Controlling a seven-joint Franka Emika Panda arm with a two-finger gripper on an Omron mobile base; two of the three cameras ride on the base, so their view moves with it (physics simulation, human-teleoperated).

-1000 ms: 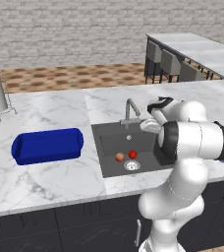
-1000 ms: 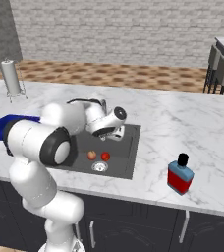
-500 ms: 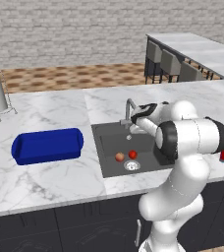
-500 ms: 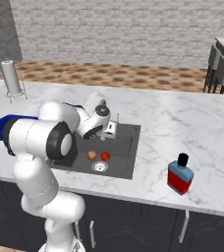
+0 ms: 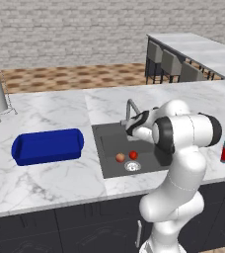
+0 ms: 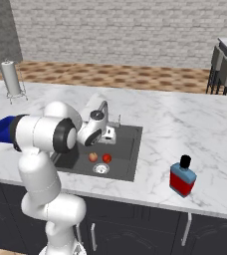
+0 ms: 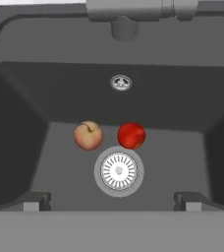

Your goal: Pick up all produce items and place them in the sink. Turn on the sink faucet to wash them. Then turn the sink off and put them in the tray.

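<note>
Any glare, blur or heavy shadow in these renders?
Hand view: sharp, dark grey sink basin evenly shaded, orange-red apple-like fruit and bright red tomato-like fruit clear. Both base views: flat even light, no glare on white marble counter.

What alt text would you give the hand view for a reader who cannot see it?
Looking down into the dark grey sink, an orange-red apple and a red tomato lie side by side just above the round silver drain. The faucet spout hangs at the top edge, and the open tool hovers empty.
</note>
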